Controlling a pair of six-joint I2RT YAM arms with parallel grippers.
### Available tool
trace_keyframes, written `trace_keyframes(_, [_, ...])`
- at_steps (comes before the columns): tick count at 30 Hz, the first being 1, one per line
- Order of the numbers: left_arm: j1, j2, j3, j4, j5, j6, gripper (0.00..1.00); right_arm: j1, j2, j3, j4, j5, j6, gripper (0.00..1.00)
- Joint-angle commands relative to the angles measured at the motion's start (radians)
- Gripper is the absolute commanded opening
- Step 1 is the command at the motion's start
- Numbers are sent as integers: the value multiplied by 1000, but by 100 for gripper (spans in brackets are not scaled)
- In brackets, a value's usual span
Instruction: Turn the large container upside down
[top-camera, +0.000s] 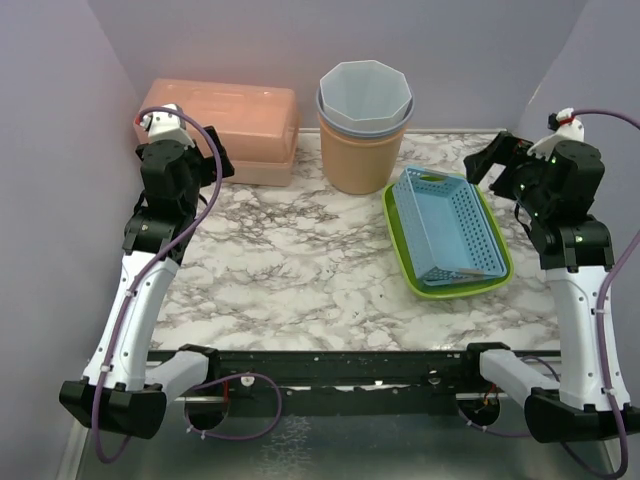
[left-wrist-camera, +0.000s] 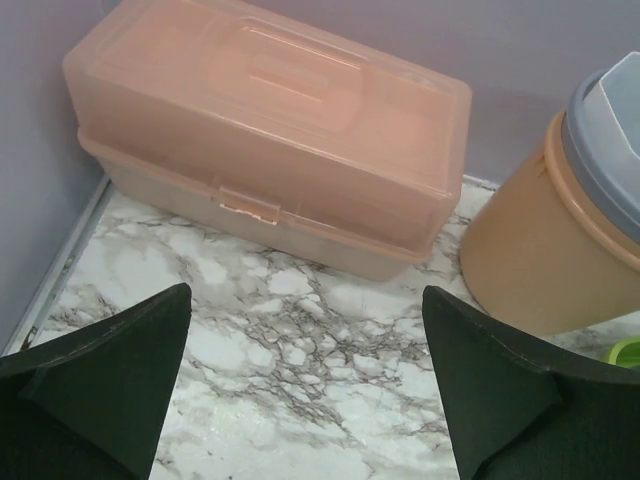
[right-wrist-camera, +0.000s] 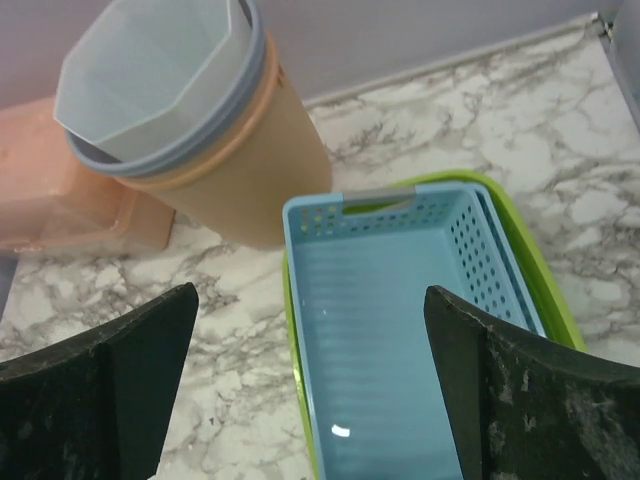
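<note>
**Marbled counter in lilac-walled booth: contents and arm state**

Surface: white counter (top-camera: 300, 270) with grey veining, enclosed by plain lilac walls (top-camera: 300, 40) at the back and both sides.

Far-left corner: large container (top-camera: 225, 125), a translucent peach box. It stands upright with the lid on top and the latch facing the near edge.

Far edge, centre: orange bucket (top-camera: 360, 160) with pale grey-blue tubs (top-camera: 365, 95) nested in it, just beside the container.

Right edge: green tray (top-camera: 455, 291) carrying a perforated blue basket (top-camera: 450, 225).

Left fingers (left-wrist-camera: 110, 380): spread wide, grasping nothing, raised facing the container.

Right fingers (right-wrist-camera: 110, 370): spread wide, grasping nothing, above the basket.
</note>
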Motion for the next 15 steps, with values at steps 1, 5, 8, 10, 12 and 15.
trace_keyframes(1, [2, -46, -52, 20, 57, 6, 99, -6, -15, -75, -86, -19, 31, 100])
trace_keyframes(5, [2, -44, -73, -38, 63, -67, 99, -4, -22, -155, -89, -9, 28, 100])
trace_keyframes(8, [2, -46, -88, -135, 94, -137, 99, -5, 23, -190, -127, -40, 28, 100])
trace_keyframes(10, [2, -68, -130, -149, 140, -123, 99, -5, 67, -179, -177, -74, 19, 100])
trace_keyframes(12, [2, -109, -191, -139, 133, -210, 99, -5, 99, -185, -197, -132, 14, 100])
trace_keyframes(15, [2, -155, -262, -110, 221, -238, 99, -5, 108, -251, -113, -267, 28, 100])
